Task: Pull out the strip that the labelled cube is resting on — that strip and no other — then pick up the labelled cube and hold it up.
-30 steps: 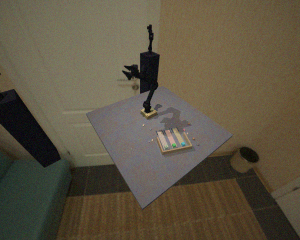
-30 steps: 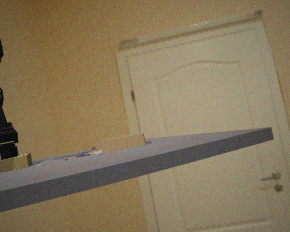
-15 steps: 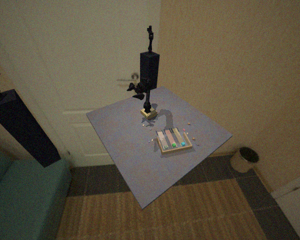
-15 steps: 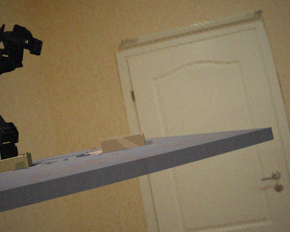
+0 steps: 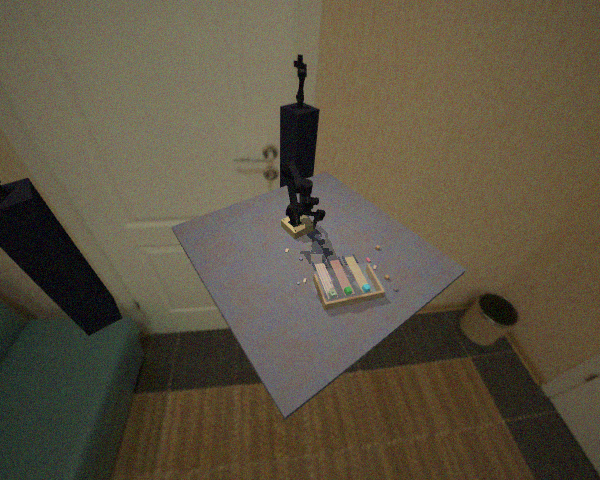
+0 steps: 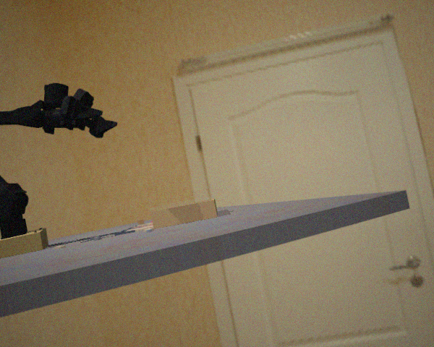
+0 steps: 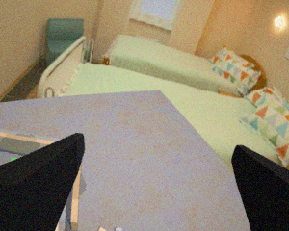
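A shallow wooden tray (image 5: 354, 298) (image 6: 206, 210) (image 7: 75, 208) holds three strips side by side: a whitish strip (image 5: 322, 273), a reddish-pink strip (image 5: 339, 272) and a pale yellow strip (image 5: 356, 270). At their far ends from the arm sit a pale cube (image 5: 333, 293) with greenish marks, a green cube (image 5: 348, 290) and a cyan cube (image 5: 366, 287). The labels are too small to read. My gripper (image 5: 319, 218) (image 6: 107, 127) (image 7: 162, 149) is open and empty, high above the table, between the arm's base and the tray. In the wrist view the left finger hides part of the tray.
Several small bits lie on the table (image 5: 290, 335) (image 6: 284, 220) (image 7: 135, 144) on both sides of the tray, among them an orange one (image 5: 378, 248) and a pink one (image 5: 368, 259). The arm's yellowish base block (image 5: 298, 233) (image 6: 22, 243) stands behind the tray.
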